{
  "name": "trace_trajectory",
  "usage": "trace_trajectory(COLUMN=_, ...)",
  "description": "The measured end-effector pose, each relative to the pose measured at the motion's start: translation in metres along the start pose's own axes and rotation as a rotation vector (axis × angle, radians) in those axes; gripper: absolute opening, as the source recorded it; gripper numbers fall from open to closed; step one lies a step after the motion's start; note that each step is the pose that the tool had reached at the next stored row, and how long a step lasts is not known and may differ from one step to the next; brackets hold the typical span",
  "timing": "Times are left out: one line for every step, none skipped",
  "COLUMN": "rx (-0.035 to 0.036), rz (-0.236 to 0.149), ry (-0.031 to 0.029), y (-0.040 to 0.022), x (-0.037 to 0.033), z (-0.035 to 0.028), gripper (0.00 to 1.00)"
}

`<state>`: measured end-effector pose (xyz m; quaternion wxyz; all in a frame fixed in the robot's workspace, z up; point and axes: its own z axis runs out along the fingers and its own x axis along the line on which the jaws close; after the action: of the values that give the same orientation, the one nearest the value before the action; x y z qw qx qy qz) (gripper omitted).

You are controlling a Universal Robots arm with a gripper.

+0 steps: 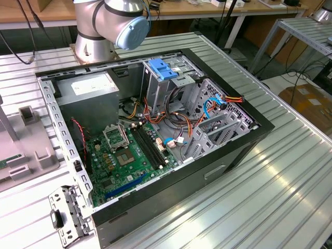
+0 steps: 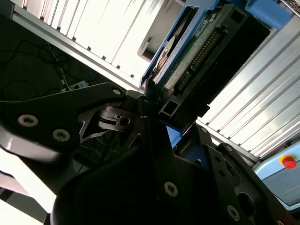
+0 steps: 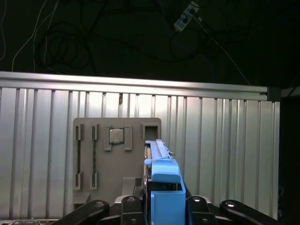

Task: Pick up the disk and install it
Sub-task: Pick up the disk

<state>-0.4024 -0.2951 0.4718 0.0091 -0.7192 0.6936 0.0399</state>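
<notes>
Finding: the gripper (image 3: 165, 208) is clamped on the disk (image 3: 161, 180). It holds the disk on edge, with one blue rail facing the first wrist view. A grip across the flat faces leaves the rails and the connector end free, which I judge suits sliding the disk into a bay.

Location: the disk hangs over the grey tray (image 3: 117, 183), which sits on the ribbed table (image 3: 225, 140). A chip (image 3: 117, 136) lies in one of the tray's pockets. Whether the disk is fully clear of the tray cannot be told.

First wrist view: it gives the plan position of the disk over the tray, but little of the grip itself.

Second wrist view: it gives the grip from the side. The fingers (image 2: 151, 126) close at the disk's lower end, and the green circuit board (image 2: 201, 47) shows on its underside.

Exterior view: it gives the destination. The open case (image 1: 228, 150) lies on its side mid-table. Its cage (image 1: 179, 91), capped by a blue bracket (image 1: 163, 70), stands near the arm's base (image 1: 93, 44). The tray is at the exterior view's left edge. Installation is not yet done.
</notes>
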Motion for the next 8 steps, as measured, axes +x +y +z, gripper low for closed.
trace_trajectory(rx=0.0, rz=0.0, ry=0.0, y=-0.0004, x=0.0001, z=0.0, gripper=0.37)
trace_trajectory(rx=0.0, rz=0.0, ry=0.0, y=-0.0008, x=0.0002, z=0.0, gripper=0.37)
trace_trajectory(rx=0.0, rz=0.0, ry=0.0, y=-0.0012, x=0.0002, z=-0.0001, gripper=0.37)
trace_trajectory(rx=0.0, rz=0.0, ry=0.0, y=-0.002, x=0.0003, z=-0.0001, gripper=0.37)
trace_trajectory(rx=0.0, rz=0.0, ry=0.0, y=-0.0025, x=0.0004, z=-0.0001, gripper=0.37)
trace_trajectory(rx=0.0, rz=0.0, ry=0.0, y=-0.0028, x=0.0005, z=-0.0001, gripper=0.37)
trace_trajectory(rx=0.0, rz=0.0, ry=0.0, y=-0.0035, x=0.0005, z=-0.0002, gripper=0.37)
trace_trajectory(rx=0.0, rz=0.0, ry=0.0, y=-0.0042, x=0.0006, z=-0.0002, gripper=0.37)
